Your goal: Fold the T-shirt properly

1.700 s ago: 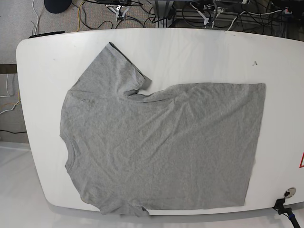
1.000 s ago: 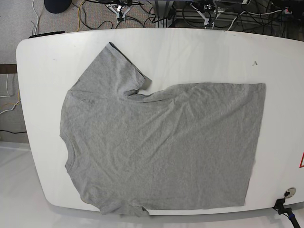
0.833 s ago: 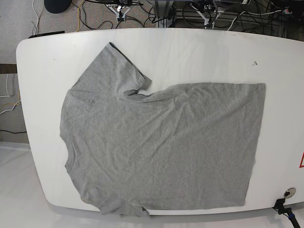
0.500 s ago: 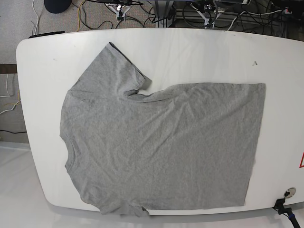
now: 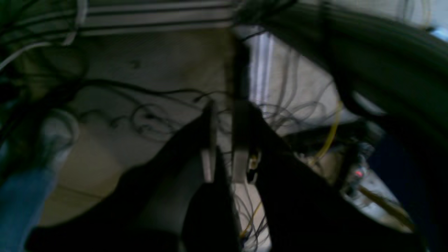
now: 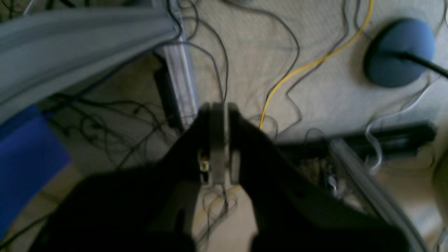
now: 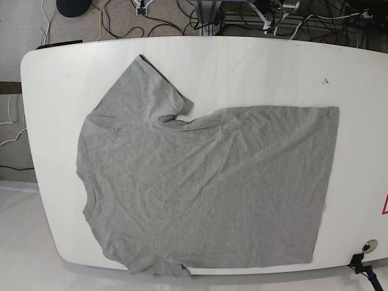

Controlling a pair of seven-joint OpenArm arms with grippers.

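Observation:
The grey T-shirt [image 7: 206, 182] lies spread flat on the white table [image 7: 273, 66], collar to the left and hem to the right. One sleeve [image 7: 151, 85] points to the far edge, and the near sleeve hangs over the front edge. Both wrist views look at the floor beyond the table and the shirt does not appear in them. My left gripper [image 5: 224, 140] is blurred, its fingers a narrow gap apart and holding nothing. My right gripper [image 6: 218, 140] is shut and empty. In the base view only scraps of the arms show at the top edge.
Cables cover the carpet behind the table, among them a yellow cable [image 6: 315, 63] and a round blue base [image 6: 399, 52]. A small metal disc [image 7: 369, 245] sits at the table's near right corner. A dark speck [image 7: 325, 79] marks the far right.
The shirt has not moved. The arm parts at the top edge of the base view have shifted outward, the left-hand one leftward and the right-hand one rightward.

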